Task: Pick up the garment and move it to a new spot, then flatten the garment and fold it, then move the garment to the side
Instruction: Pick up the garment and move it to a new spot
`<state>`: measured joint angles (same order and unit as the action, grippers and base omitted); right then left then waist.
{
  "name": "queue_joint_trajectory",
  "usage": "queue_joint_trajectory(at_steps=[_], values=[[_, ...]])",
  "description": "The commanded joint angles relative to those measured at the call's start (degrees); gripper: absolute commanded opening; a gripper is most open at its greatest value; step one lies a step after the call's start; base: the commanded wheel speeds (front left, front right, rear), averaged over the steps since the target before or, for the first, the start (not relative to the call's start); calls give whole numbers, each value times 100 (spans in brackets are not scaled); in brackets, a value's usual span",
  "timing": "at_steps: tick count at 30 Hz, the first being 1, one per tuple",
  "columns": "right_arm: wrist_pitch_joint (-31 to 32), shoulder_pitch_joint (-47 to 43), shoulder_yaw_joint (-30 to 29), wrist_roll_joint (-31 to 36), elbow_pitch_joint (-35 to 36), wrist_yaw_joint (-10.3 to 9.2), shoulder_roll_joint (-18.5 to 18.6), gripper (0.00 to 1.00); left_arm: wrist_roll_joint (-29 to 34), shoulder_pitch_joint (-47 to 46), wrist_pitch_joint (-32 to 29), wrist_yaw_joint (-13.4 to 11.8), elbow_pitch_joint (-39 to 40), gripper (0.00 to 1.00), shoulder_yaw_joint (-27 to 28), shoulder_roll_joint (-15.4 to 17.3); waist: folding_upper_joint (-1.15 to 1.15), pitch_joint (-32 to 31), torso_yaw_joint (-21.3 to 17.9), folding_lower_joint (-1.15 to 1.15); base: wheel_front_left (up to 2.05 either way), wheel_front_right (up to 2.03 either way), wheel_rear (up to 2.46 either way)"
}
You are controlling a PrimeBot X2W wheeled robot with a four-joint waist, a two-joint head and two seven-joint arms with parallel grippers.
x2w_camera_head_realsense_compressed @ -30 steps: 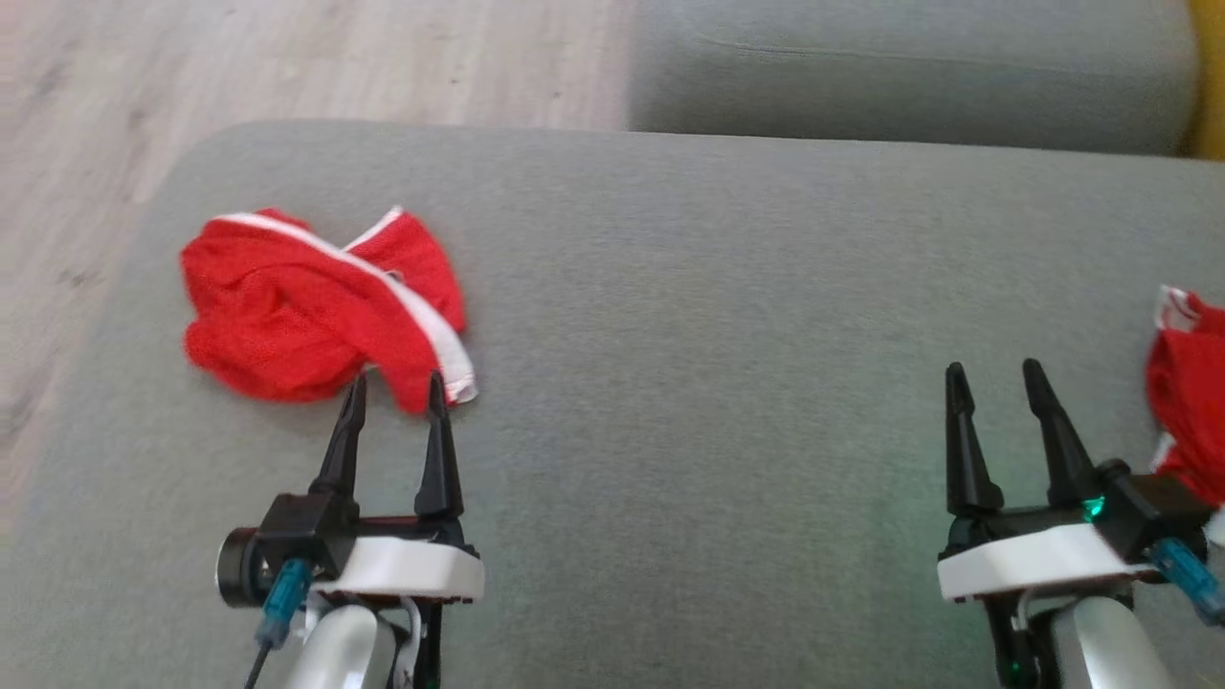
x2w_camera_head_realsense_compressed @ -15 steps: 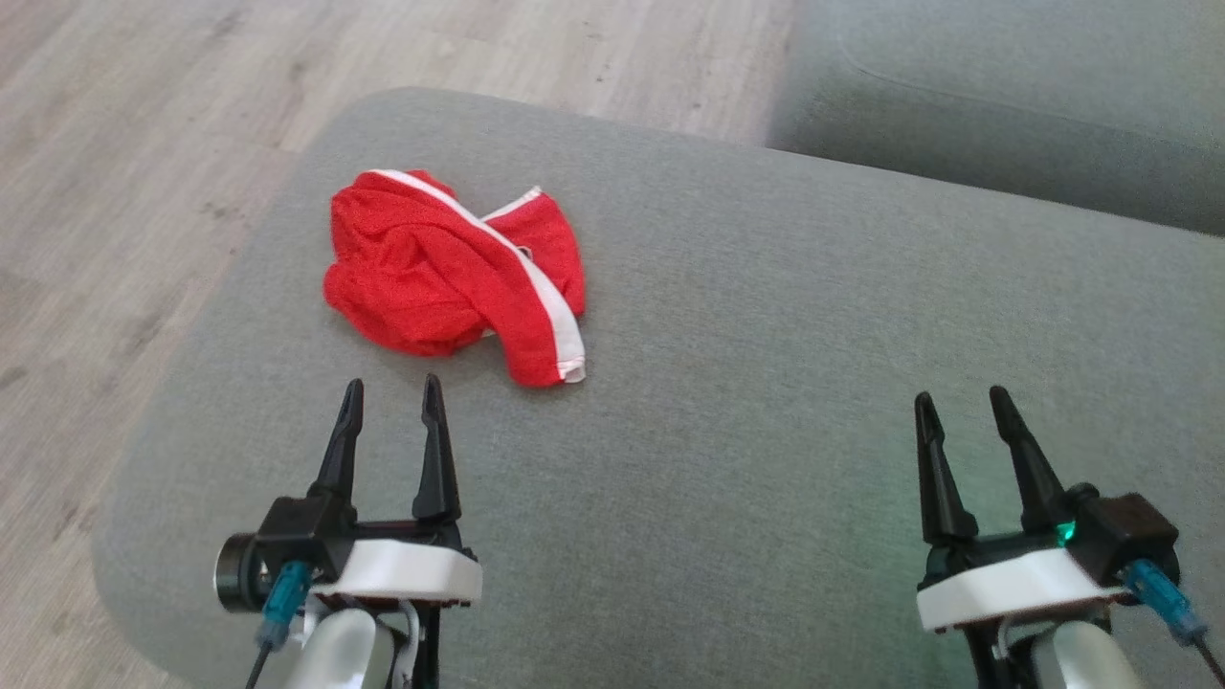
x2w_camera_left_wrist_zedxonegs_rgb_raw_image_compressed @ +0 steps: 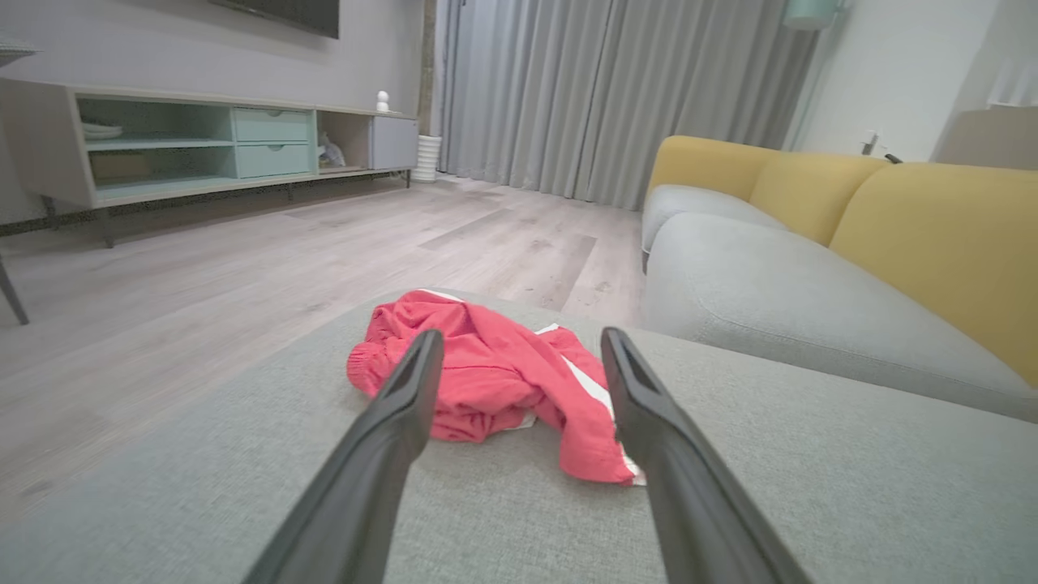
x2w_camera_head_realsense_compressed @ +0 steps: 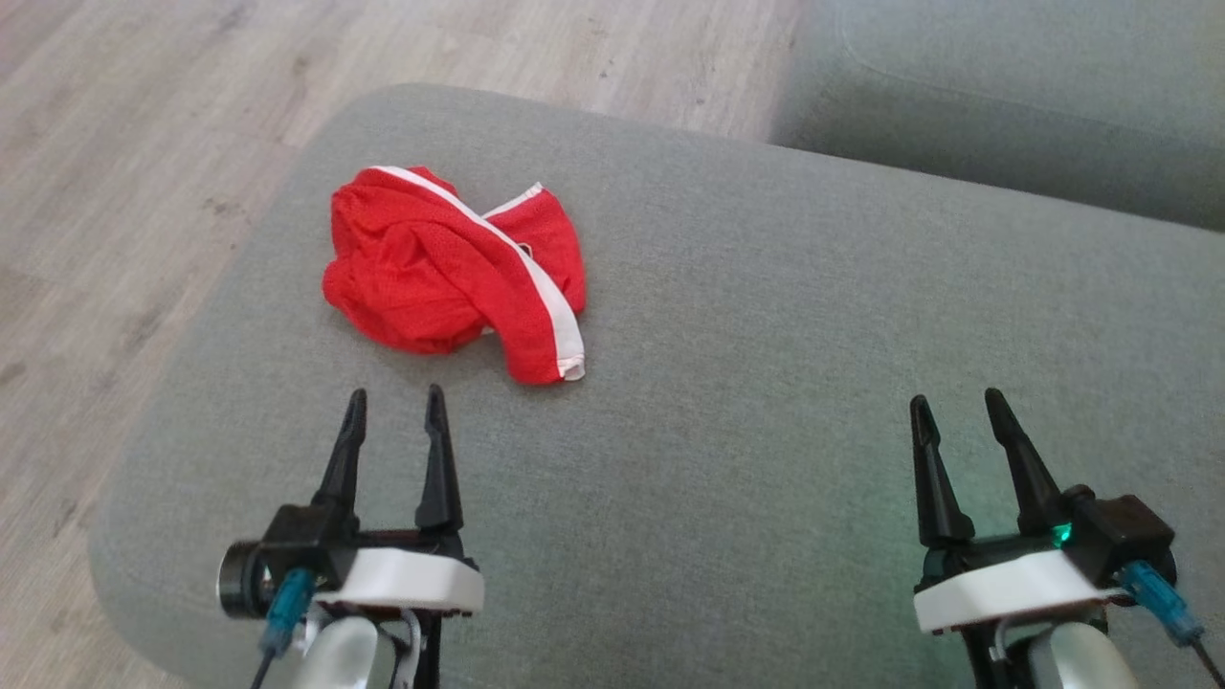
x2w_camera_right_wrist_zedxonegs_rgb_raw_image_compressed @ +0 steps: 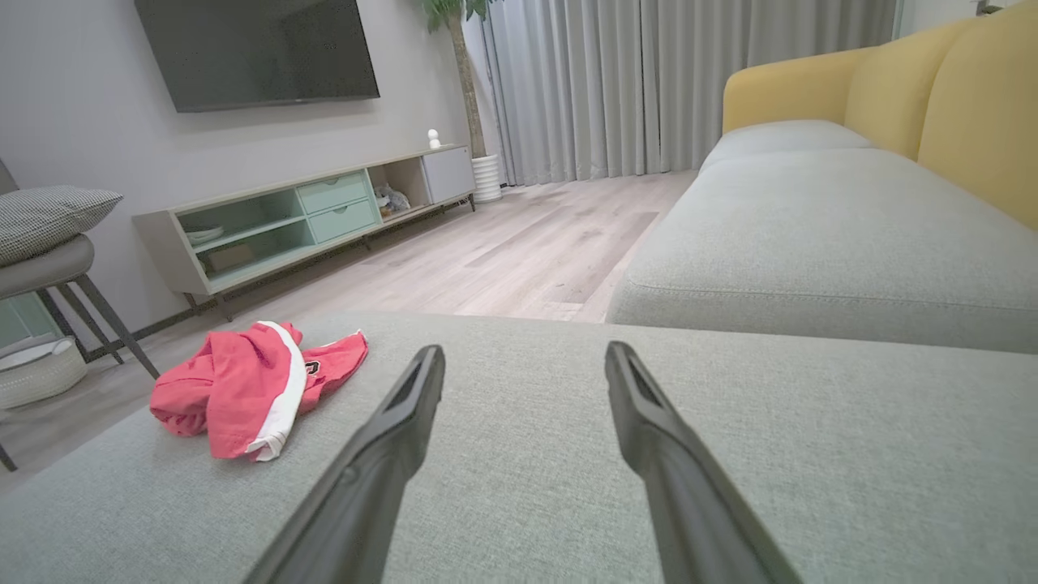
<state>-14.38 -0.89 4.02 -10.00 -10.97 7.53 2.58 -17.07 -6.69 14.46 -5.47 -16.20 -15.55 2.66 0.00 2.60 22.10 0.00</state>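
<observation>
The garment is a crumpled red mesh piece with white stripes, lying near the far left corner of a grey cushion. My left gripper hovers just short of it, open and empty. In the left wrist view the garment lies straight ahead between the fingers. My right gripper stands open and empty over bare cushion at the lower right. In the right wrist view the garment lies far to the left of that gripper.
The cushion's left edge drops to a wooden floor. A grey sofa seat lies beyond, with yellow backrests. A TV cabinet and a chair stand across the room.
The head camera has swung, so the whole picture turned clockwise and the garment shifted right and slightly up; a red cloth at the right edge left the view. Both grippers stay open, with little movement in the last half second.
</observation>
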Motion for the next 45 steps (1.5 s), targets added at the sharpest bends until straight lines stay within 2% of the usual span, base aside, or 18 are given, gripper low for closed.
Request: queue_joint_trajectory(at_steps=[1, 4, 7, 11, 16, 26, 27, 28, 29, 38, 42, 45], values=[[-62, 171, 108, 60, 213, -4, 30, 100, 185, -438, 54, 135, 83, 100, 56, 21, 0, 158, -121, 0, 0, 0, 0], [-62, 247, 91, 167, 250, -4, 30, 100, 409, -778, 54, 387, -242, 100, -182, 21, 0, 368, -226, 0, 0, 0, 0], [-62, 392, 103, 254, 419, -4, 30, 100, 534, -1458, -62, 678, -1053, 100, -403, 29, 0, 669, -389, 0, 0, 0, 0], [-62, 484, 87, 275, 510, -4, 30, 100, 597, -1994, -507, 798, -1688, 100, -530, 40, 0, 862, -513, 0, 0, 0, 0], [-62, 599, 120, 324, 579, -4, 30, 100, 613, -2660, -931, 824, -2498, 100, -559, 69, 0, 1110, -723, 0, 0, 0, 0], [-62, 725, 192, 300, 573, -4, 30, 100, 474, -3217, -1354, 624, -3870, 100, -449, 105, 0, 1273, -1049, 0, 0, 0, 0], [-62, 733, 195, 290, 567, -4, 30, 100, 444, -3237, -1357, 618, -3950, 80, -433, 103, 0, 1261, -1072, 0, 0, 0, 0], [-62, 740, 201, 282, 557, -4, 30, 100, 413, -3251, -1329, 639, -4007, 37, -424, 101, 0, 1247, -1094, 0, 0, 0, 0], [-62, 746, 209, 275, 544, -4, 30, 100, 375, -3272, -1267, 668, -4043, 0, -406, 99, 0, 1226, -1117, 0, 0, 0, 0], [-62, 758, 185, 179, 490, -4, 30, 100, 166, -3462, -128, 765, -3740, 0, -264, 90, 0, 882, -1432, 0, 0, 0, 0], [-62, 720, 163, 127, 485, -4, 30, 100, 115, -3481, 39, 751, -3048, 0, -259, 53, 0, 716, -1621, 0, 0, 0, 0], [-62, 733, 150, 94, 501, -4, 30, 100, 130, -3410, 49, 759, -2089, 0, -329, 32, 0, 675, -1781, 0, 0, 0, 0]])
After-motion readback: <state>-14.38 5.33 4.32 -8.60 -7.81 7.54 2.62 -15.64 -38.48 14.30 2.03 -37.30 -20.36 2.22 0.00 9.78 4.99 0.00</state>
